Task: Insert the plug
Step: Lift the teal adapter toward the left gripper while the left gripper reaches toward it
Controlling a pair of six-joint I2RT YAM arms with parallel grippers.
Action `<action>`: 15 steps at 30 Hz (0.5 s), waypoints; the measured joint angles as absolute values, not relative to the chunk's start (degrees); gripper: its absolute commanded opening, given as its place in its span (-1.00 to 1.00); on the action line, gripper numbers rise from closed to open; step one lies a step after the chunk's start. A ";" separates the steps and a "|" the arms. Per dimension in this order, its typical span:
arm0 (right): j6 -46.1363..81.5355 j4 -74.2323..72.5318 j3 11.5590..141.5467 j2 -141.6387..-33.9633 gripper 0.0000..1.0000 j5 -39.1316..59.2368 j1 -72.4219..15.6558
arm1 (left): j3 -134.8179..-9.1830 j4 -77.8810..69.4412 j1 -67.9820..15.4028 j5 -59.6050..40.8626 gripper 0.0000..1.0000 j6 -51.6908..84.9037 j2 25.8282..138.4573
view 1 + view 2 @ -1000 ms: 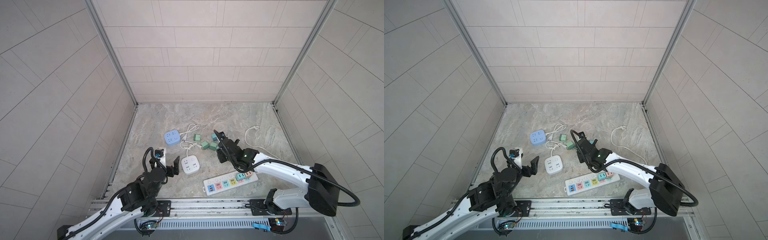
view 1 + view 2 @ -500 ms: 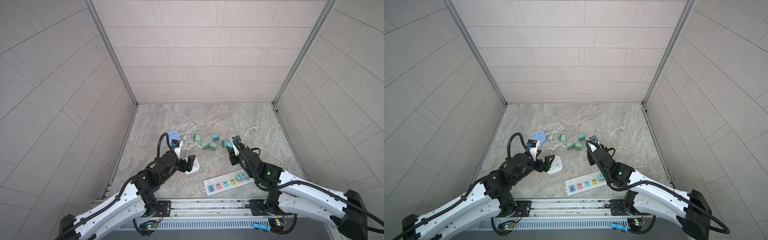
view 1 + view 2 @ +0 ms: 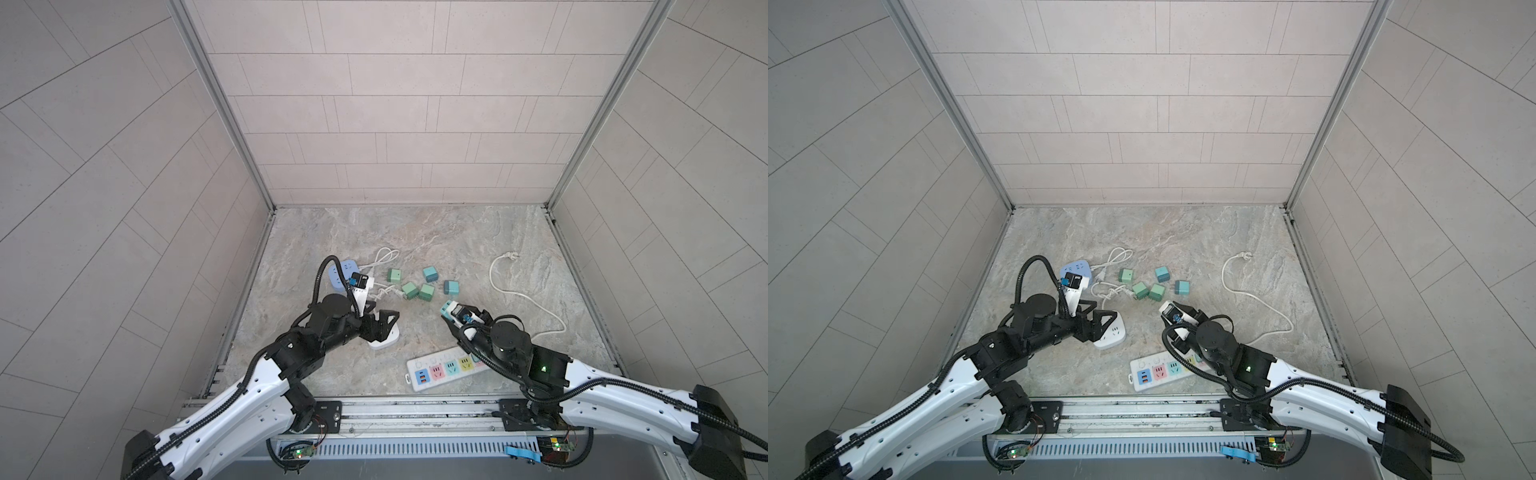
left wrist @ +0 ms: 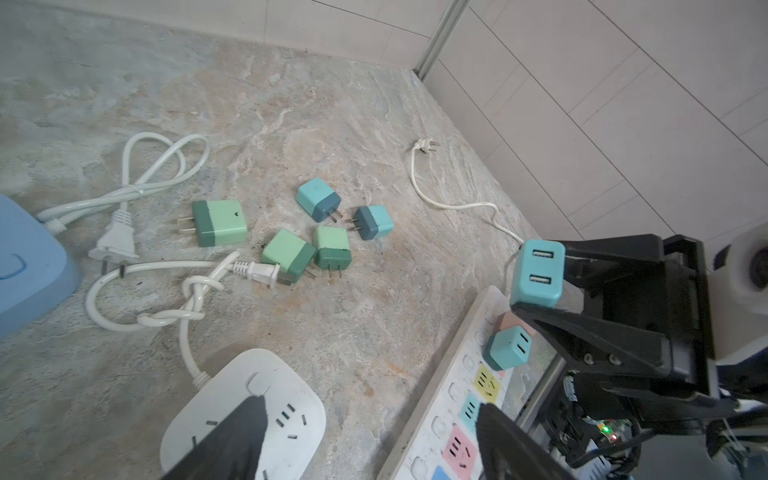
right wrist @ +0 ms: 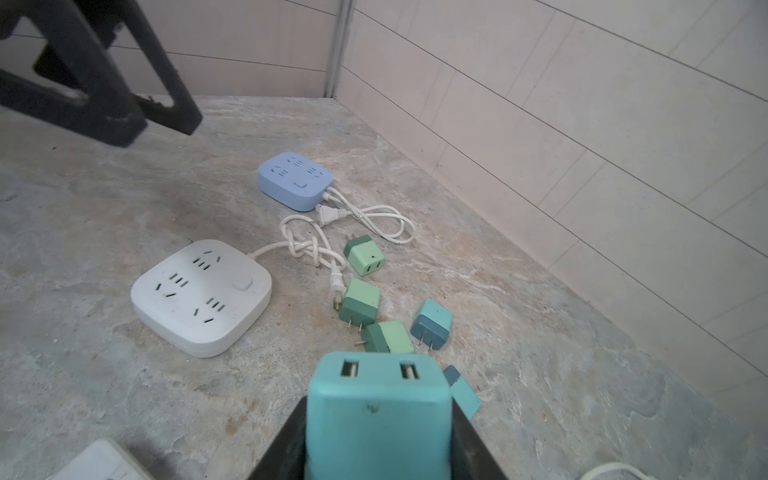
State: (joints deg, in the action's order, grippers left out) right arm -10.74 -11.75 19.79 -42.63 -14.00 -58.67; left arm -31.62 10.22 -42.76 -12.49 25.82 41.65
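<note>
1. Transport step: right end effector (image 3: 451, 311) is clamped on the teal plug (image 5: 376, 411), held off the worktop (image 3: 415, 249) near the long strip (image 3: 444, 368).
2. Left end effector (image 3: 382, 326) hovers spread and empty over the white socket block (image 5: 199, 295).
3. Next, probably: bring the end effectors together and hand the plug to the left one.

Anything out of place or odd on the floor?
The cord of the white socket is tied in a knot near its plug, and five loose chargers lie on their sides in a scattered cluster. The blue charger in the right claw looks squarely held. Nothing looks spilled or broken.
</note>
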 measured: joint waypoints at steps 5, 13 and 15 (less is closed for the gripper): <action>-17.30 -13.65 19.68 -42.85 -0.96 -11.14 -60.40 | -32.10 9.10 -43.16 -17.74 0.49 25.28 44.23; -22.17 -15.18 19.77 -44.80 -0.96 -8.14 -63.77 | -34.59 7.60 -48.60 -19.97 0.48 24.16 49.32; -22.70 -15.27 20.05 -45.67 -0.96 -7.90 -64.55 | -35.48 7.09 -50.19 -19.84 0.45 23.83 50.24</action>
